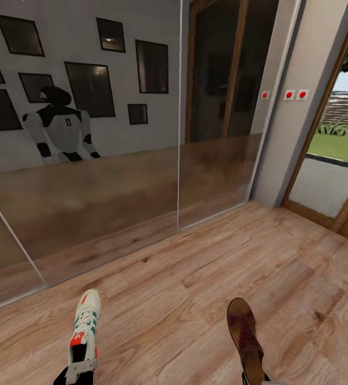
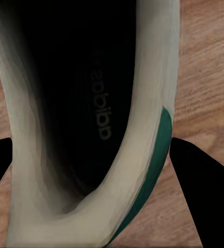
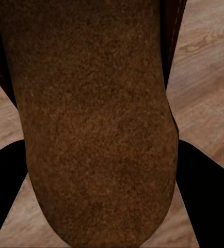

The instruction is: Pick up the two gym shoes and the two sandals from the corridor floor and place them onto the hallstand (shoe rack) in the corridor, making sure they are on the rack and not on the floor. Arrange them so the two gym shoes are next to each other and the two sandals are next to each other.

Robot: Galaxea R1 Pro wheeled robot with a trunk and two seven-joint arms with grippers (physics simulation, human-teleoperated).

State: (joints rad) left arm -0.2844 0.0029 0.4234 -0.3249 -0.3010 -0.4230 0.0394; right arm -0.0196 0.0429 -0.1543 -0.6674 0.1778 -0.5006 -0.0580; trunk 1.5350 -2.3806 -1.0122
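Wood-plank corridor floor (image 1: 195, 278), gym shoe (image 1: 84, 329) and sandal (image 1: 244, 337) apparently pointing forward

Corridor floor (image 1: 206, 289): light brown wood-grain planks, slight sheen. Gym shoe (image 1: 84, 329): smooth cream leather look, matt, green stripe; dark printed insole in left wrist view. Sandal (image 1: 243, 334): rough, suede-like brown footbed, matt, darker leather straps. Glass panel (image 1: 88, 133), upper left: glossy, reflective.
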